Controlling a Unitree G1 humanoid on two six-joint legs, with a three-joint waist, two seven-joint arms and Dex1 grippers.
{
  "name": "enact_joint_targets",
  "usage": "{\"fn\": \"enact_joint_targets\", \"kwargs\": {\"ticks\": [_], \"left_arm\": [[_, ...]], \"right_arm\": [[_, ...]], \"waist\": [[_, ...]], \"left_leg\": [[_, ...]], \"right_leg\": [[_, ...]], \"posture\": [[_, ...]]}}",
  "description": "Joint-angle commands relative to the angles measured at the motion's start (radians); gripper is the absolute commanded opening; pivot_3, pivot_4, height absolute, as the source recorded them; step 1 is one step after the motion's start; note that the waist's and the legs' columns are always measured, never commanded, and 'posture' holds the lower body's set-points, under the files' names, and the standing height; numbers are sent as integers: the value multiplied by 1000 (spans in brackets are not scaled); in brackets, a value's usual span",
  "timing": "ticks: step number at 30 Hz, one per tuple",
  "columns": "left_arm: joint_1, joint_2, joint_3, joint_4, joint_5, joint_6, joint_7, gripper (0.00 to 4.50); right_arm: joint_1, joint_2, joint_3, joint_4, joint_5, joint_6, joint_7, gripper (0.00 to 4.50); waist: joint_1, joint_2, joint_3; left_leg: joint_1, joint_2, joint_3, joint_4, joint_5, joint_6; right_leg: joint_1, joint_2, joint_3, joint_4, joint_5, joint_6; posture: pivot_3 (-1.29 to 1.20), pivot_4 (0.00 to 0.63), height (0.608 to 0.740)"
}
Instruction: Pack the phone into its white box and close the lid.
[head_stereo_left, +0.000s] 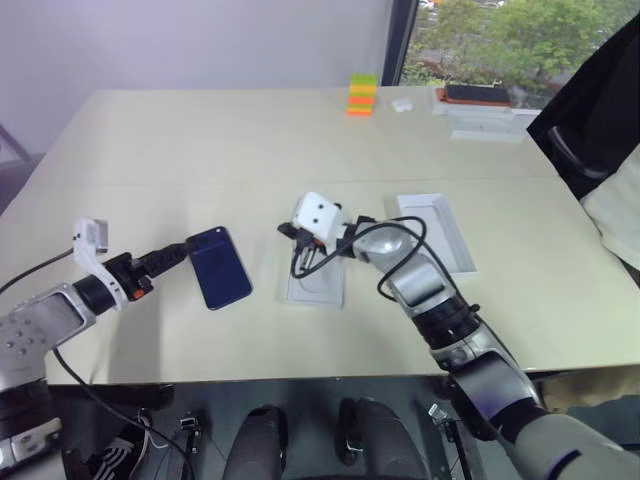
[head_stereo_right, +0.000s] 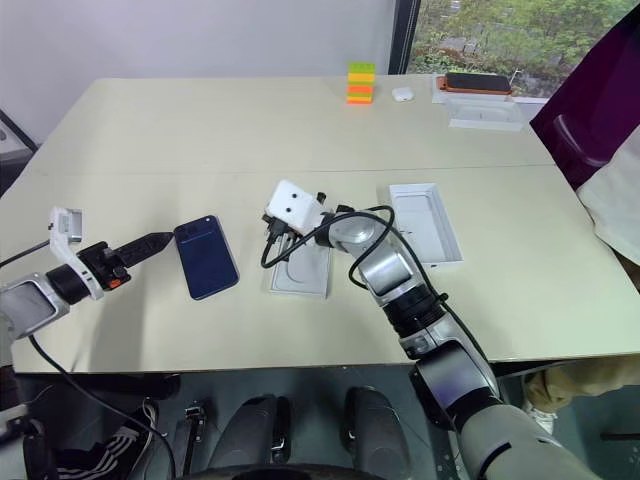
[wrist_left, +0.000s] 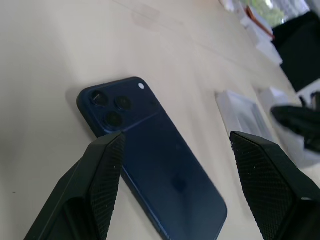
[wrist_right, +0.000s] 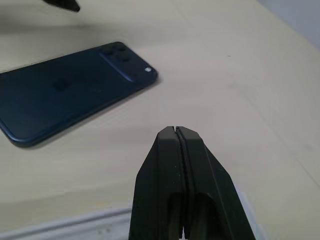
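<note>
Here the left gripper (head_stereo_right: 160, 241) reaches in from the table's left side with its two black fingers (wrist_left: 102, 172) spread wide and holding nothing, their tips just short of the phone (head_stereo_right: 206, 257) and not touching it. The right gripper (head_stereo_left: 286, 232) hangs over the middle of the table with its fingers (wrist_right: 178, 165) pressed flat together, empty, just above the near white tray (head_stereo_right: 298, 268), which sits right of the phone with a narrow strip of bare table (head_stereo_right: 250, 140) between them. A second white tray (head_stereo_right: 426, 222) lies further right, well apart from the phone. Nothing lies between either gripper and the phone. The phone rests flat, back face up, on the table's near left part; its long axis runs roughly away from the robot, leaning slightly left at the far end, and its camera cluster sits at the far corner. At the far edge stand a stack of coloured blocks (head_stereo_right: 361, 83), a small white object (head_stereo_right: 402, 94), and a dark orange-edged device (head_stereo_right: 477, 83) atop another white box (head_stereo_right: 484, 112).
</note>
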Motion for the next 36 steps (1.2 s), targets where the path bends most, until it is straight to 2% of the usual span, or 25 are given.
{"fn": "enact_joint_targets", "kwargs": {"ticks": [1, 11, 20, 25, 32, 36], "left_arm": [[33, 0, 3, 6, -8, 40, 19, 3552], [-3, -47, 27, 79, -36, 64, 90, 3552], [-69, -100, -51, 98, 13, 50, 142, 3552], [-91, -99, -96, 126, 51, 45, 124, 3552], [-105, -99, -159, 132, 73, 69, 73, 3552], [-114, -97, -190, 137, 84, 91, 48, 3552]], "right_arm": [[-55, 48, 27, 17, -38, -22, -28, 36], [-123, 134, 54, 116, -57, 128, 9, 36], [-161, 172, 82, 240, -100, 193, -5, 36], [-158, 211, 68, 241, -94, 242, -29, 36], [-127, 222, 133, 205, -119, 293, 10, 36], [-130, 240, 122, 197, -110, 330, 1, 36]], "waist": [[-4, 0, 0], [3, -1, -1], [5, -1, -1], [5, -1, -1], [6, 0, -1], [6, 0, -2]], "left_leg": [[0, 0, 0, 0, 0, 0], [1, 0, -1, 0, 0, -1], [2, -1, -1, 0, 0, -1], [2, -1, -1, 0, 0, -1], [4, -2, -1, 0, 0, -1], [4, -2, -1, 0, 0, -1]], "right_leg": [[0, 0, 0, 0, 0, 0], [0, -1, 0, 1, 0, 0], [1, -1, 0, 2, 0, 0], [2, -1, 0, 2, 0, 0], [4, -2, 0, 1, 0, 0], [4, -2, 0, 1, 0, 0]], "posture": [[0, 150, 740], [0, 150, 740], [0, 150, 740], [0, 150, 740], [0, 150, 740], [0, 150, 740]]}}
